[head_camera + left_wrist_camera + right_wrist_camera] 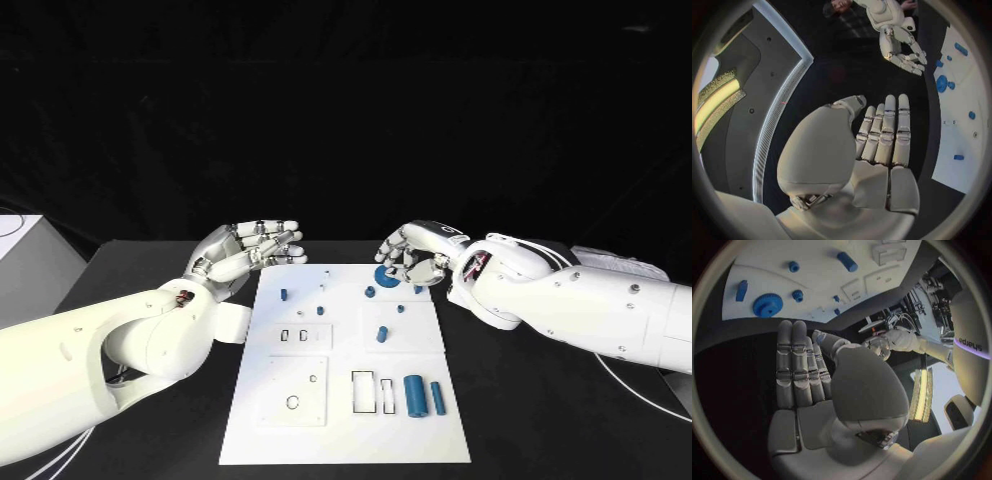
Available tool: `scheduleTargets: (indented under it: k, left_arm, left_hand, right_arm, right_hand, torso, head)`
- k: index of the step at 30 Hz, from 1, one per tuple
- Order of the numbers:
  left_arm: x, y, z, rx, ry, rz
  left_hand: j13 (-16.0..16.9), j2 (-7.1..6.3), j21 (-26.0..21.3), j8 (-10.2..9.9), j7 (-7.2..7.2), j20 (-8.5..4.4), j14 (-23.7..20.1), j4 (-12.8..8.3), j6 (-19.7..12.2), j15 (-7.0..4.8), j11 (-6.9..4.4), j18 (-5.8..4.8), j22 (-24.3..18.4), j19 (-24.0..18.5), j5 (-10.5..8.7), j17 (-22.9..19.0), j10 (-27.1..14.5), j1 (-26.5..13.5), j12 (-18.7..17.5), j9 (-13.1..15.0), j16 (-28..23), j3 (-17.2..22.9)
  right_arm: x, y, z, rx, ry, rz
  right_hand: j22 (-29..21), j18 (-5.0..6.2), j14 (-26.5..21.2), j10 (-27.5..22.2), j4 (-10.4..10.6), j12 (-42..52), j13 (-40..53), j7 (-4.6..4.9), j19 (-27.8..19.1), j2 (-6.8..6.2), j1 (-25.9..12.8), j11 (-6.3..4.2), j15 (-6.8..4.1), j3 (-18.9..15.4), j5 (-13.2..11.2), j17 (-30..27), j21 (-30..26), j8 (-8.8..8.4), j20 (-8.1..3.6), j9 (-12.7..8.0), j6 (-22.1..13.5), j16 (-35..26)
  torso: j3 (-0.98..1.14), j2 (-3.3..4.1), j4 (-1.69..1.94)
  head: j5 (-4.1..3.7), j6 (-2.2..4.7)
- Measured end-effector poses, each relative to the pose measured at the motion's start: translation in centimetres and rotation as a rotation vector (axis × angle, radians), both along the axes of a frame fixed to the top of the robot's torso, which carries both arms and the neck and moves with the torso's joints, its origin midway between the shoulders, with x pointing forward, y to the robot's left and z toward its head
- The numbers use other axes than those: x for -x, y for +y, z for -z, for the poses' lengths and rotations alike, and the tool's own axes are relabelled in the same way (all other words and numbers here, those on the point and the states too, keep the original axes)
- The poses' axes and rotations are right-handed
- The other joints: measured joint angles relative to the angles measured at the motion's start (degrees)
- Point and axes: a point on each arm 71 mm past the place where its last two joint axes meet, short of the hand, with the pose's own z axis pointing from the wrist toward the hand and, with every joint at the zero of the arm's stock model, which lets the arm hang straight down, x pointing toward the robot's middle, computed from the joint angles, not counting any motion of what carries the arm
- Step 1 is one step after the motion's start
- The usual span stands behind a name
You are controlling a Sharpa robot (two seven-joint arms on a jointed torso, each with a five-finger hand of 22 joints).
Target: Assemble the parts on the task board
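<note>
1. The task board (346,440), a white plate on the black table (562,430), is the landmark here; its near end is bare white.
2. Just beyond that bare end, toward the board's right edge, lie a thick blue cylinder (415,395) and a thinner blue bar (437,398), side by side, with 2 upright rectangular slots (375,391) beside them.
3. Left of those slots sits a raised white block (300,391) with a small ring-shaped opening.
4. Around the board's middle, a second raised block (300,336) carries 2 small slots, and a short blue peg (382,334) stands to its right.
5. Nearer the far end, small blue pegs dot the board, one of them (284,294) close to the left edge.
6. At the far edge of the board, a blue gear (387,275) lies flat on the white surface.
7. The right hand (418,255) hovers at the board's far right corner, just beside the gear, fingers loosely curled and holding nothing.
8. The left hand (253,250) sits off the board's far left corner, fingers apart from the thumb, nothing in its grasp.
</note>
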Motion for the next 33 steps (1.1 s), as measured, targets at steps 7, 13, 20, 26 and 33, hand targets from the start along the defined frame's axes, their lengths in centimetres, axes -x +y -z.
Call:
scheduleTargets:
  k: [7,13,20,26,33]
  left_arm:
    - [0.9,-0.4,-0.5,0.020,0.005,0.052]
    - [1.3,-0.5,-0.8,0.029,0.006,0.074]
    - [1.3,-0.5,-1.0,0.032,0.006,0.084]
    - [1.3,-0.4,-1.1,0.032,0.006,0.087]
    - [1.3,-0.3,-1.2,0.031,0.006,0.087]
  left_hand:
    - [0.0,-0.05,0.5,0.0,0.00,0.00,0.0,-0.2,0.0,0.00,0.00,-0.01,0.2,0.0,0.00,0.2,0.0,0.0,-0.2,0.0,0.0,-0.2]
    - [0.0,0.08,0.7,0.0,0.00,0.00,0.0,-0.3,0.0,0.00,0.00,-0.01,0.4,0.0,0.00,0.5,0.0,-0.2,-0.4,0.0,0.0,0.0]
    - [0.0,0.18,0.7,0.0,0.00,0.00,0.0,-0.3,0.0,0.00,0.01,-0.01,0.4,0.0,0.00,0.5,0.0,-0.3,-0.4,0.0,0.0,0.0]
    - [0.0,0.02,0.9,0.0,0.00,0.00,0.0,-0.5,0.0,0.00,0.01,-0.02,0.5,0.0,0.00,0.7,0.0,-0.4,-0.4,0.0,0.2,-0.2]
    - [0.0,-0.05,0.9,-0.2,0.00,0.00,0.0,-0.5,0.0,0.00,0.01,-0.03,0.5,0.0,0.00,0.8,0.0,-0.5,-0.7,0.0,0.2,-0.2]
  right_arm:
    - [0.0,1.0,0.3,0.145,-0.044,-0.015]
    - [-0.2,1.5,0.6,0.228,-0.063,-0.012]
    - [-0.5,1.9,0.8,0.290,-0.072,0.000]
    - [-0.7,2.0,1.0,0.323,-0.077,0.011]
    - [-0.8,2.1,1.1,0.348,-0.083,0.021]
  right_hand:
    - [38.8,-4.47,4.0,2.0,3.2,-0.2,0.2,-1.02,12.6,-4.33,-2.0,-1.27,-1.17,4.5,-0.3,29.6,33.7,-1.44,-1.16,1.7,1.2,34.2]
    - [46.9,-4.50,4.0,0.7,3.8,-0.2,0.1,-0.91,14.4,-5.30,-2.9,-0.81,-1.17,4.9,-0.6,36.5,40.1,-1.58,-0.81,2.3,1.1,42.5]
    - [47.1,-4.50,4.2,-1.1,4.5,-0.2,0.1,-1.04,14.4,-5.74,-3.4,-0.65,-0.96,4.1,-0.6,36.6,40.3,-1.90,-0.73,2.5,0.4,43.3]
    - [47.1,-4.50,4.2,-1.7,4.8,-0.2,0.1,-1.04,14.2,-5.73,-3.4,-0.62,-0.96,3.9,-0.8,36.6,40.3,-1.89,-0.50,2.6,0.4,43.6]
    - [47.1,-4.49,4.2,-1.7,4.9,-0.2,0.1,-1.04,14.2,-5.73,-3.4,-0.62,-0.96,3.8,-0.8,36.7,40.3,-1.89,-0.50,2.7,0.4,43.6]
  torso:
    - [-0.43,1.46,1.10]
    - [-0.71,2.26,1.63]
    - [-0.90,2.88,1.86]
    - [-0.97,3.31,2.02]
    - [-1.03,3.80,2.13]
  head:
    - [-0.65,-0.05]
    - [-1.09,-0.08]
    - [-1.24,0.07]
    - [-1.33,0.07]
    - [-1.38,0.27]
